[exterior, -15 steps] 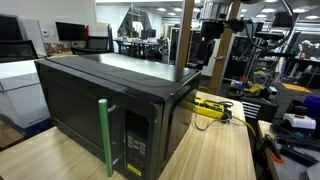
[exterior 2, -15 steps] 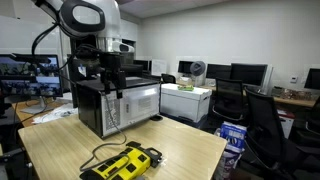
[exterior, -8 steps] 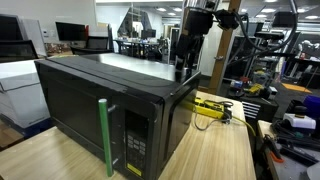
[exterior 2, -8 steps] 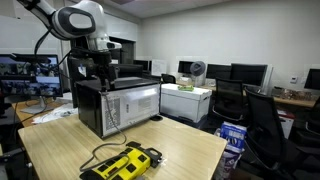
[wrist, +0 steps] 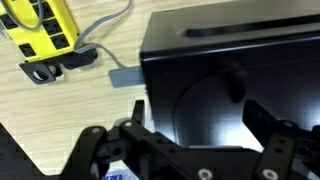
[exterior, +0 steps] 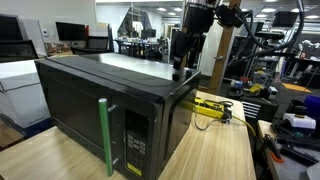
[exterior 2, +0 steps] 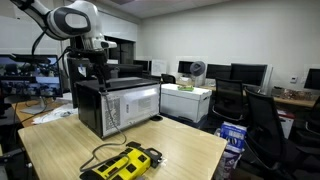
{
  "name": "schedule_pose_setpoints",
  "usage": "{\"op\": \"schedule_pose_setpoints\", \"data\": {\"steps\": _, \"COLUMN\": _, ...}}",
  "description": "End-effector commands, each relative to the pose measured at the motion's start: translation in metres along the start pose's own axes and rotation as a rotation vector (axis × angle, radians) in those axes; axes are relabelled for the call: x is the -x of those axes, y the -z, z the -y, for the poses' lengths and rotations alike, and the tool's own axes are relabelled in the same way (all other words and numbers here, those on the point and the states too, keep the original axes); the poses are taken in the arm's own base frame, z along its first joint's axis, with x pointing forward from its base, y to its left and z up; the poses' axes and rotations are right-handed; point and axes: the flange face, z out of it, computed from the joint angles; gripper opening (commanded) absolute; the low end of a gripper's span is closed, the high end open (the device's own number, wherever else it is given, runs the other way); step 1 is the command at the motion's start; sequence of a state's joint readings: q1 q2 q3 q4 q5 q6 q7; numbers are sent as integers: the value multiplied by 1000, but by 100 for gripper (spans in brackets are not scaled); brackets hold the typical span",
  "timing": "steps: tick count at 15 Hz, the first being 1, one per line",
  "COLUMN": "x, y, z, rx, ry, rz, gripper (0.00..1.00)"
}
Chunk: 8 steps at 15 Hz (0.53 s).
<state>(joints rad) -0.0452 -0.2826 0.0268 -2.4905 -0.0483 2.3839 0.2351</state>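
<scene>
hovering jaws spread wide, microwave [exterior: 105, 100] top just beneath

Claw [exterior: 181, 66] swung sideways, now above the microwave [exterior: 90, 100] — over its top

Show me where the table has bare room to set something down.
Widest bare patch: wooden table between the side of the microwave, the yellow power strip and the near edge. The microwave top is bare too, though the open gripper hovers over it. Crowded only around the power strip.
</scene>
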Motion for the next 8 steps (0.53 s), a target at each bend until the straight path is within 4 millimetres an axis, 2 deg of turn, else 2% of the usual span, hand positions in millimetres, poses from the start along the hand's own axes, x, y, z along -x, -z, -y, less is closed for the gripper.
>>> {"op": "schedule_pose_setpoints", "data": {"steps": 1, "x": -10, "y": 0, "z": -73, "rx": -8, "ry": -36, "rz": -13, "gripper": 100}}
{"op": "schedule_pose_setpoints", "data": {"steps": 4, "x": -11, "y": -10, "z": -138, "rx": -10, "ry": -82, "rz": -24, "gripper": 100}}
{"op": "schedule_pose_setpoints", "data": {"steps": 5, "x": -8, "y": -15, "z": -173, "rx": -9, "ry": -101, "rz": -32, "gripper": 100}}
{"op": "schedule_pose_setpoints", "data": {"steps": 8, "x": 0, "y": -36, "z": -207, "rx": -6, "ry": -93, "rz": -36, "gripper": 100}}
